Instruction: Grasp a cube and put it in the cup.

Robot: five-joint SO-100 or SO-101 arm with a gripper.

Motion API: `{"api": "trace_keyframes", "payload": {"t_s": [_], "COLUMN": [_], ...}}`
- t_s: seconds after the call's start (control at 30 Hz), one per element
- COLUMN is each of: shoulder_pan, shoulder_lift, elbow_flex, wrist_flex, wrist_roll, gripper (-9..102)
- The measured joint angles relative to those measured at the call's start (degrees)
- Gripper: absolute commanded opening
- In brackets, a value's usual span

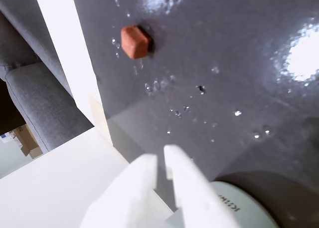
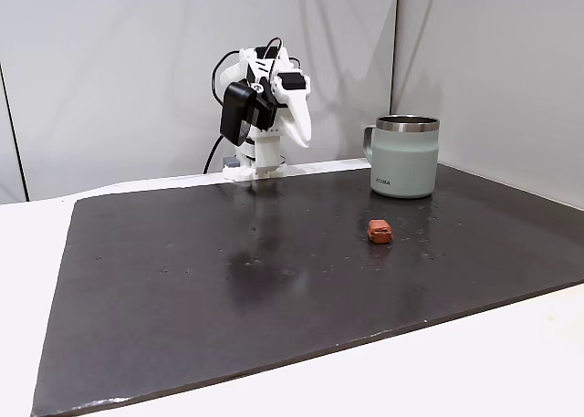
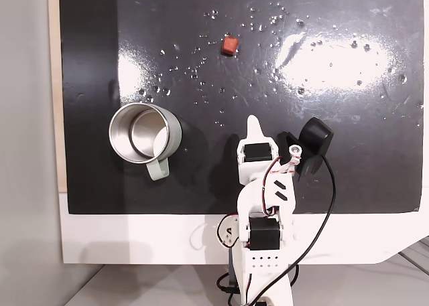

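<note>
In the wrist view, the white gripper (image 1: 162,155) is seen with its fingers nearly together, nothing between them; the reddish-brown cube (image 1: 135,41) lies apart on the wet dark mat (image 1: 224,63), and the cup (image 1: 249,208) is cut off at the bottom edge. In a fixed view, the cube (image 2: 379,231) sits just before the sage-green cup (image 2: 403,156). From above, the cup's steel interior (image 3: 141,133) is shown, empty, and the cube (image 3: 229,46) lies well beyond the fingertip.
</note>
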State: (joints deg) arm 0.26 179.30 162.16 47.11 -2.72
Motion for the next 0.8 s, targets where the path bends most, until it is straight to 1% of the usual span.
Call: {"api": "trace_keyframes", "payload": {"t_s": [0.2, 0.63, 0.8], "shoulder_pan": [0.3, 0.0, -0.6], "shoulder_lift": [-9.1, -38.9, -47.4], "elbow_flex": [-9.8, -34.7, -42.0], "wrist_flex": [0.0, 0.0, 1.9], "wrist_roll": [-0.1, -0.1, -0.1], "gripper": [0, 0, 0]}}
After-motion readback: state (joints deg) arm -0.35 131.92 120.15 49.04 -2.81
